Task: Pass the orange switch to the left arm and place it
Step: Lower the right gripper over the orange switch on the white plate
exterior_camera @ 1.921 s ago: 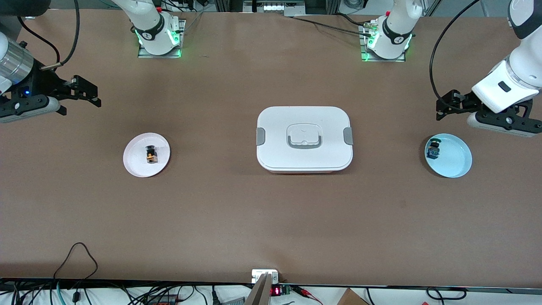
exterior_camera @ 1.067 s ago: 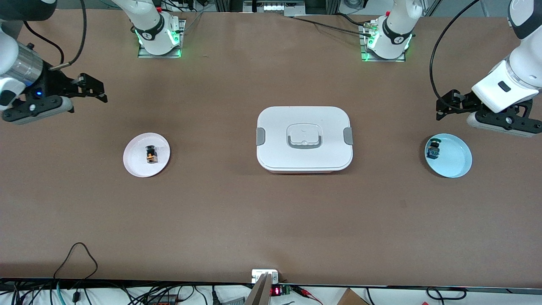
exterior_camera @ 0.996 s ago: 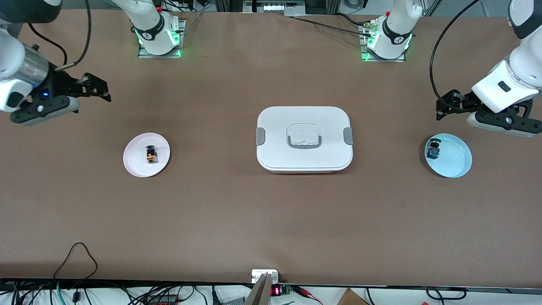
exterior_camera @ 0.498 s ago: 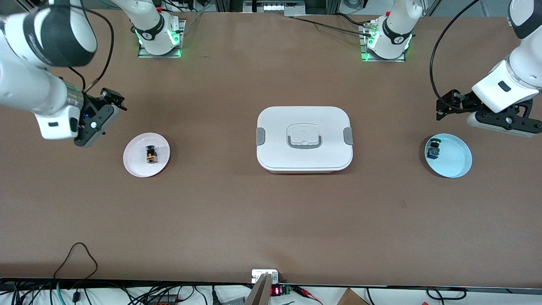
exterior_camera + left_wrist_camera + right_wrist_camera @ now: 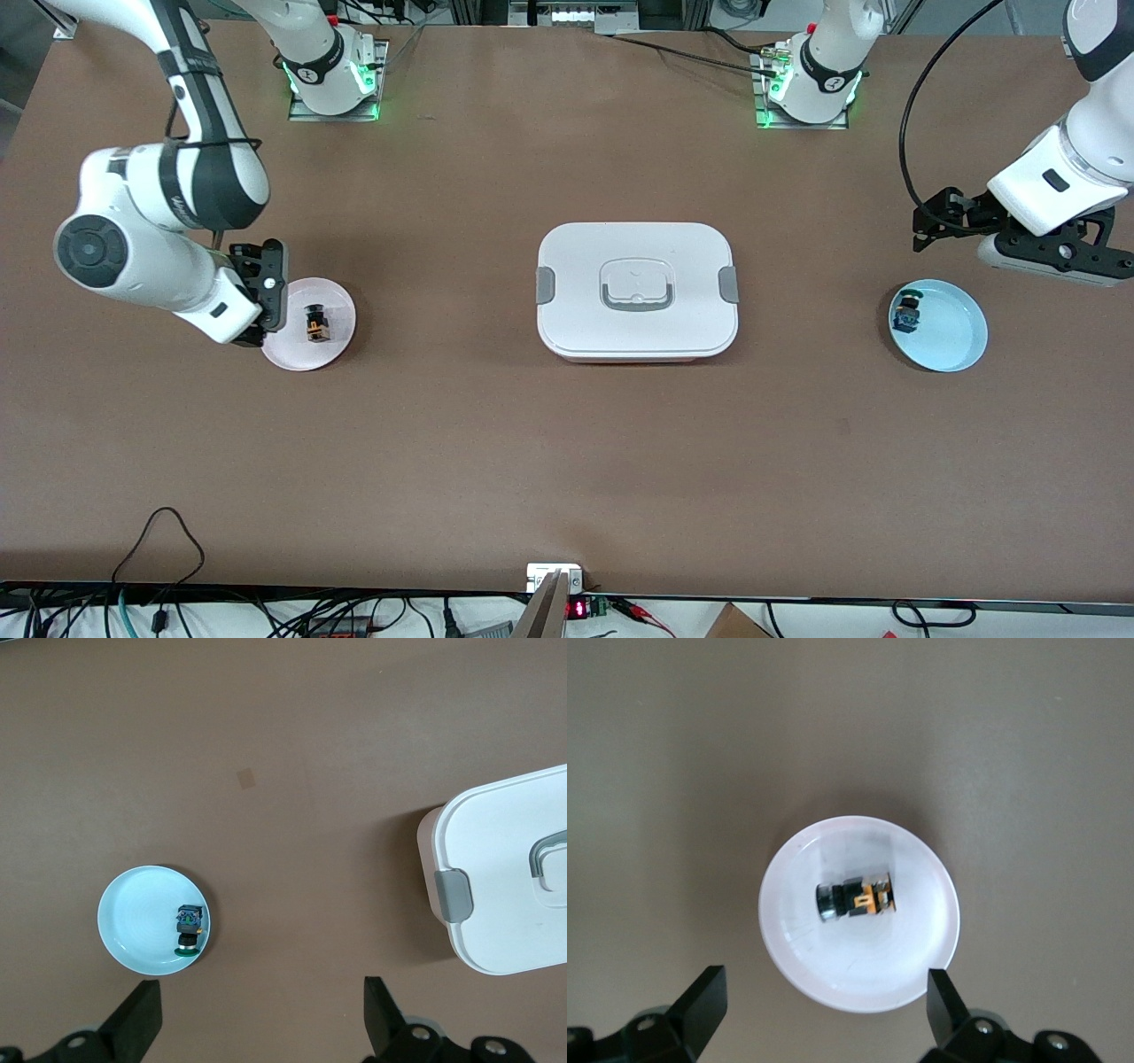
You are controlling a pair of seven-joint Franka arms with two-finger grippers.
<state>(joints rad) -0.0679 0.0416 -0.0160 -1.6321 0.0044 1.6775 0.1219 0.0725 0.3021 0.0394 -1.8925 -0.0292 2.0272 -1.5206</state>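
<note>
Right gripper [image 5: 824,1014] over pink plate [image 5: 292,354], jaws spread, empty. Orange switch [image 5: 315,324] lies on its side in plate centre. Left gripper [image 5: 261,1019] waits above table near blue plate [image 5: 952,341], jaws spread. Box [image 5: 636,289] mid-table between plates.

Both grippers [image 5: 824,1005] [image 5: 257,1023] aloft, fingers spread.
</note>
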